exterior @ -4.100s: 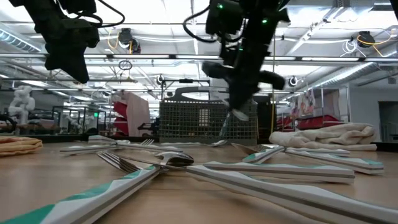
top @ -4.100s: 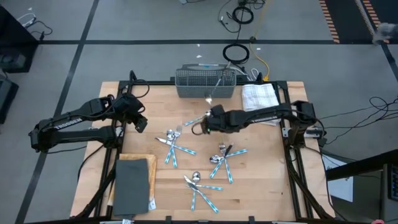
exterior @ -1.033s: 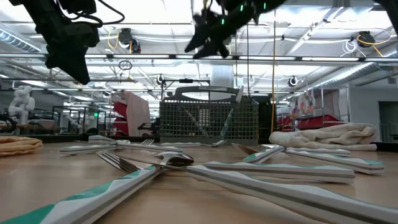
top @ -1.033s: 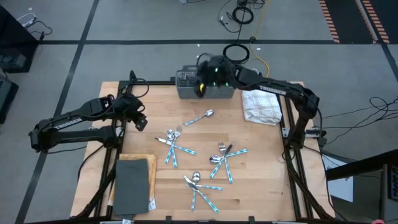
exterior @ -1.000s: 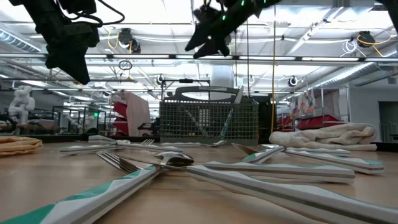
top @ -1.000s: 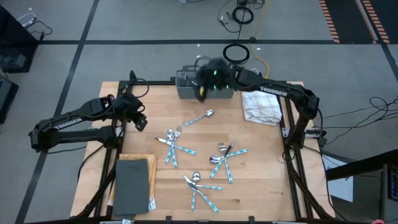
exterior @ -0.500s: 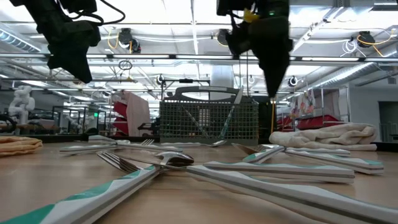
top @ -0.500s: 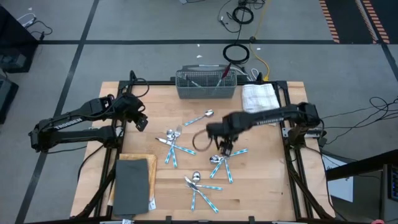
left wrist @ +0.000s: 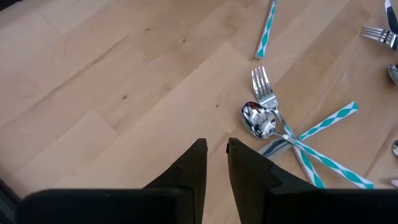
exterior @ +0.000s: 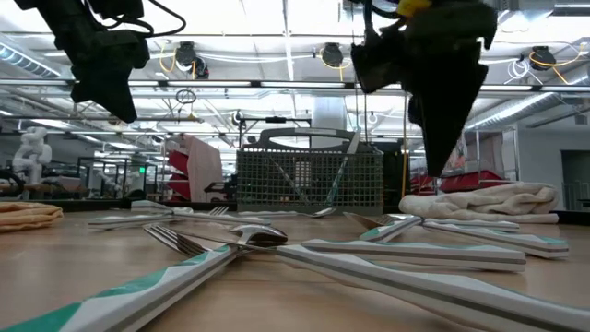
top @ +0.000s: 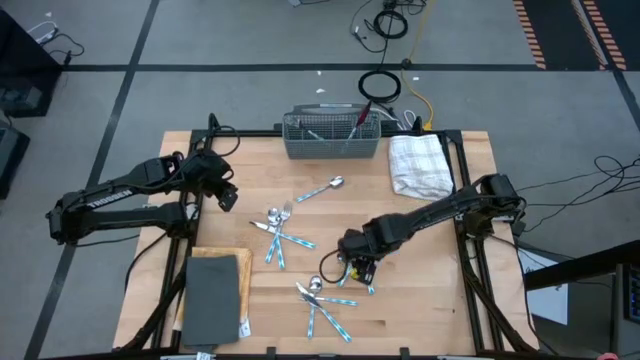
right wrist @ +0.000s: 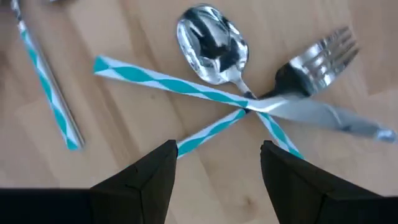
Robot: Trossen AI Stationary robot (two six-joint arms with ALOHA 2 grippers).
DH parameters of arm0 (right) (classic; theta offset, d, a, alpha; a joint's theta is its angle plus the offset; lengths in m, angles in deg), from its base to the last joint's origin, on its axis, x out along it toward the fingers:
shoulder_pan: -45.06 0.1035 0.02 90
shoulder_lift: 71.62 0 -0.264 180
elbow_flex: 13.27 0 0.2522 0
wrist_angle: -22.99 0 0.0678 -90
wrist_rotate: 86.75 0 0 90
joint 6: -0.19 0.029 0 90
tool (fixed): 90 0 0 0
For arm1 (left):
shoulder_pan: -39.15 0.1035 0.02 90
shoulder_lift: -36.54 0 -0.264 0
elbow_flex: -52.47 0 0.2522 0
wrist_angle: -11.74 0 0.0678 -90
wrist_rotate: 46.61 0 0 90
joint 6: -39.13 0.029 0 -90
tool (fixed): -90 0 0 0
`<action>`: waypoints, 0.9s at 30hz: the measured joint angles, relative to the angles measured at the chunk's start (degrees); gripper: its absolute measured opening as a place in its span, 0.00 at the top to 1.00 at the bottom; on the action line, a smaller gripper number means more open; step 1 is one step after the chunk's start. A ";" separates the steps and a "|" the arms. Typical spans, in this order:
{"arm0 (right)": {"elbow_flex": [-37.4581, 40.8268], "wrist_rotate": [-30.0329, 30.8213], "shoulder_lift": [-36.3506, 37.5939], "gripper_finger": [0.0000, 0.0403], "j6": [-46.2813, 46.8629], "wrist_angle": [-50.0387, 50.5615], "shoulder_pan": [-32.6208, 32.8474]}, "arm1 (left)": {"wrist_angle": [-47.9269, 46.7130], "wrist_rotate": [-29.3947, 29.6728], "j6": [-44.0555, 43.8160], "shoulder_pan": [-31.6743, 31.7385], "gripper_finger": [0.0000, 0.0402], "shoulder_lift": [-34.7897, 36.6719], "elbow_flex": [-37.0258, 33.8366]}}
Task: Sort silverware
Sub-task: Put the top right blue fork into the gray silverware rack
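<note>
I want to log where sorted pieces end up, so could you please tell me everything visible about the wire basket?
The basket is a grey wire-mesh box, rectangular and open-topped, upright at the table's far edge, left of the towel. The low view shows a fine grid wall and a dark handle above its rim. A few pieces of silverware lean inside, handles up. No tool touches it.

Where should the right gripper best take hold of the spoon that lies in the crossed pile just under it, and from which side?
Probably the handle, from straight above. The right gripper hovers open over the pile. The spoon lies flat, its bowl wide and rounded, while its slim handle runs toward the right-hand finger beyond the crossing with the fork and knife.
</note>
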State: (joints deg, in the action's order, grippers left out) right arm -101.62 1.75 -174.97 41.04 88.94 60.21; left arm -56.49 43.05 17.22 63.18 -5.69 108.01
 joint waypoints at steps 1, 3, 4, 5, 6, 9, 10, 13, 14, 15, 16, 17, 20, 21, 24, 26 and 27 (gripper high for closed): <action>0.17 0.36 0.00 0.46 2.27 0.23 0.45 | -0.03 0.00 0.00 0.00 0.83 0.00 0.00; 0.69 1.12 0.00 0.46 6.62 0.13 1.52 | -0.01 0.00 0.16 0.00 0.83 0.00 0.00; 1.02 1.29 0.00 0.46 8.89 -0.79 2.14 | -0.01 0.00 0.26 0.00 0.83 0.00 0.00; 1.40 1.31 0.00 0.46 11.34 -2.32 2.76 | -0.01 0.00 0.28 0.00 0.83 0.00 0.00; 1.95 1.31 0.00 0.46 13.54 -4.15 3.29 | -0.01 0.00 0.28 0.00 0.83 0.00 0.00; 4.03 2.22 0.03 0.46 19.39 -8.47 4.51 | -0.01 0.02 0.28 0.00 0.83 0.00 0.00; 4.80 3.28 0.03 0.46 21.20 -9.11 4.77 | -0.01 0.02 0.28 0.00 0.83 0.00 0.00; 7.37 6.31 0.03 0.46 26.77 -9.54 5.21 | 0.01 0.02 0.31 -0.02 0.83 0.00 0.00; 8.21 6.88 0.03 0.46 28.28 -9.49 5.22 | 0.01 0.02 0.31 -0.01 0.83 0.00 0.00; 8.94 7.31 0.00 0.46 29.43 -9.48 5.16 | 0.01 0.02 0.31 0.00 0.83 0.00 0.00; 9.61 7.50 0.00 0.46 30.24 -9.84 5.09 | 0.02 0.02 0.32 0.00 0.83 0.00 0.00; 10.26 7.61 0.03 0.46 30.77 -10.71 5.02 | 0.02 0.02 0.33 -0.01 0.83 0.00 0.00; 11.64 7.61 0.01 0.46 32.23 -13.55 4.95 | 0.01 0.04 0.31 0.00 0.83 0.00 0.00; 11.88 7.61 0.03 0.46 32.21 -14.50 4.95 | 0.01 0.04 0.31 0.00 0.83 0.00 0.00; 11.95 7.59 -0.28 0.46 32.23 -15.60 4.88 | 0.01 0.04 0.31 0.00 0.83 0.00 0.00; 12.04 7.56 -0.86 0.46 32.23 -15.50 4.83 | 0.00 0.04 0.31 -0.01 0.83 0.00 0.00; 12.04 7.55 -1.21 0.46 32.26 -15.68 4.84 | 0.00 0.04 0.31 -0.02 0.83 0.00 0.00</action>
State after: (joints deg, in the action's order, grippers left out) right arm -89.58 9.30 -176.18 73.29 73.26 65.05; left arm -56.49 43.09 17.53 63.16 -5.69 108.01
